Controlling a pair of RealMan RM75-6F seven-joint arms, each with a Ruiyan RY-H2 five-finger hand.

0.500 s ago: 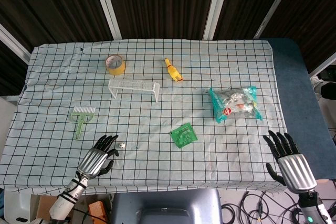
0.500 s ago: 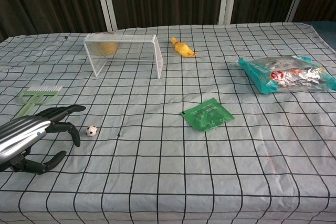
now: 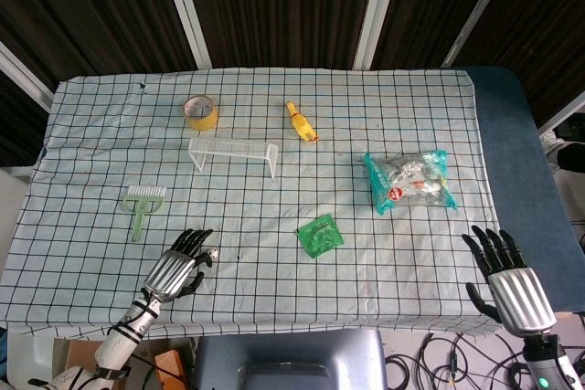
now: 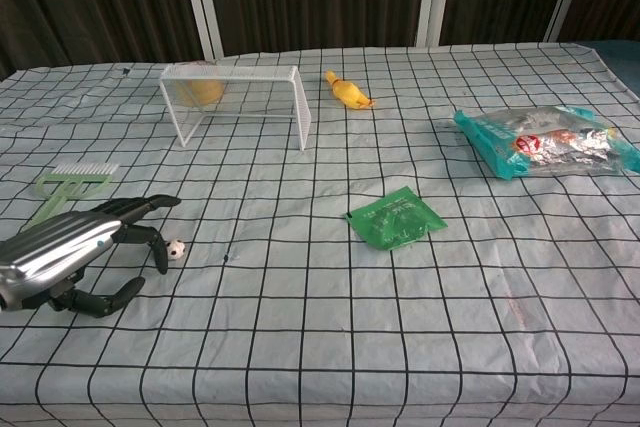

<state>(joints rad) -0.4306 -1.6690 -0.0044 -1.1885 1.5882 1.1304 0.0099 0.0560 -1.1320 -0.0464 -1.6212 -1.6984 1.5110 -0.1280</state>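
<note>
My left hand (image 3: 176, 268) (image 4: 75, 245) hovers low over the near left of the checkered cloth, fingers spread and curved, holding nothing. A tiny black-and-white ball (image 3: 211, 253) (image 4: 176, 248) lies just off its fingertips, close to them; I cannot tell whether they touch it. My right hand (image 3: 505, 274) is at the near right edge of the table, fingers apart and empty; the chest view does not show it.
A white wire goal (image 3: 233, 148) (image 4: 238, 95) stands at the back left with a yellow tape roll (image 3: 200, 110) behind it. A yellow rubber chicken (image 3: 301, 122) (image 4: 347, 91), a green brush (image 3: 142, 205) (image 4: 67, 186), a green sachet (image 3: 319, 235) (image 4: 396, 217) and a teal snack bag (image 3: 409, 180) (image 4: 545, 141) lie around.
My left hand has moved forward and to the right, bringing its fingertips up to the small ball. My right hand has stayed almost where it was.
</note>
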